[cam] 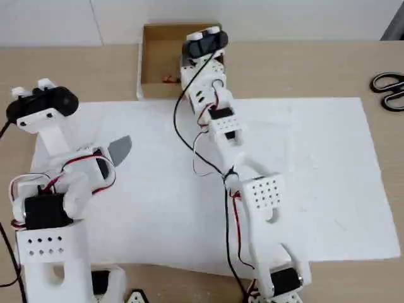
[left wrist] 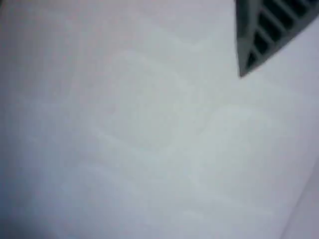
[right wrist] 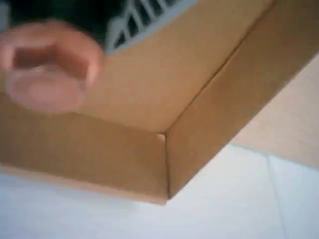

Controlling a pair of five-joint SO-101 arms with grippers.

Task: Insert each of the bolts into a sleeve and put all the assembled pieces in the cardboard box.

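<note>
Hovering over the cardboard box (right wrist: pixel 149 94) (near its corner), the right end effector (right wrist: pixel 82 47) grips a pink sleeve (right wrist: pixel 47 69).

Bright, even light with soft, faint shadows across the white sheet (cam: pixel 315 177)

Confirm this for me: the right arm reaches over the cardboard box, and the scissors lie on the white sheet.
Wrong about the scissors. The high view shows them on the bare wooden table, beyond the edge of the white sheet, not on it. The rest stands: the right arm does reach over the cardboard box.
</note>
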